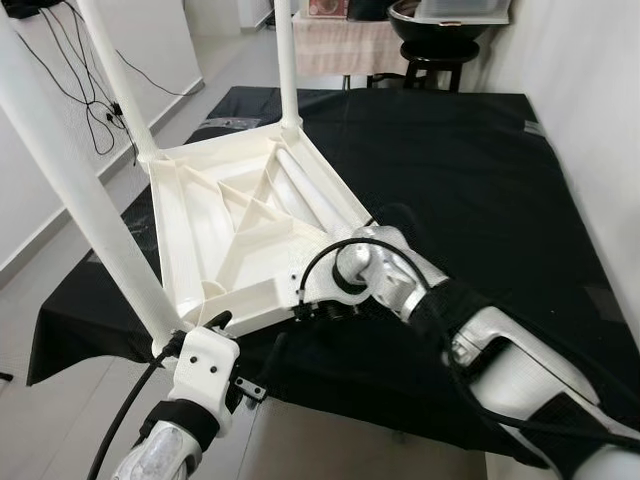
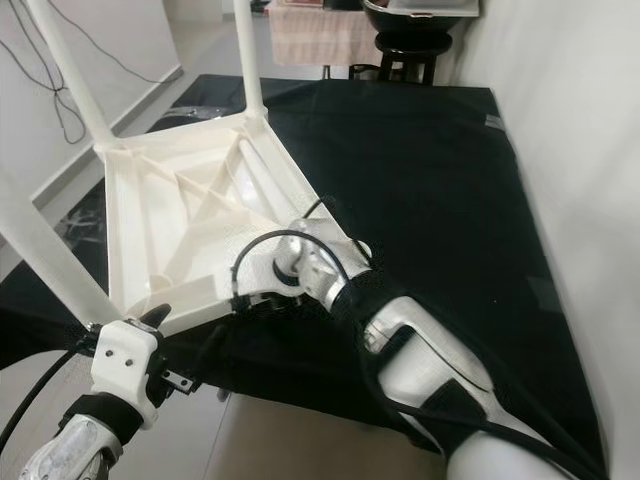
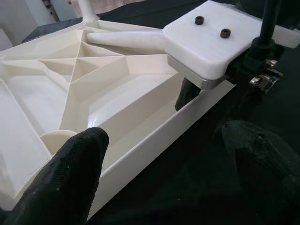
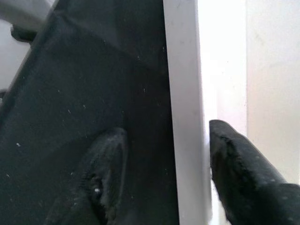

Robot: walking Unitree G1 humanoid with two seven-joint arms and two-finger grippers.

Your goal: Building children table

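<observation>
- Clearly we are well into the build: the white table top (image 1: 240, 235) lies upside down on the black cloth (image 1: 470, 170), ribs facing up, with three legs standing in its corners: the near-left leg (image 1: 90, 215), the far-left leg (image 1: 120, 85) and the far leg (image 1: 287, 65).
- We judge the near corner by our right arm to be the one left; a loose leg (image 3: 126, 40) lies inside the ribbed underside, not yet fitted.
- Our left gripper (image 3: 164, 173) sits at the near rim of the top, fingers spread wide, one finger (image 3: 70, 173) over the inner side and the other over the cloth outside, so the rim runs between them unpinched.
- Our right gripper (image 4: 164, 164) straddles the rim too; its fingers are apart, one finger (image 4: 243, 168) touching or nearly touching the white wall, the other off it on the cloth side.
- We hold nothing firmly yet, as far as we can judge.
</observation>
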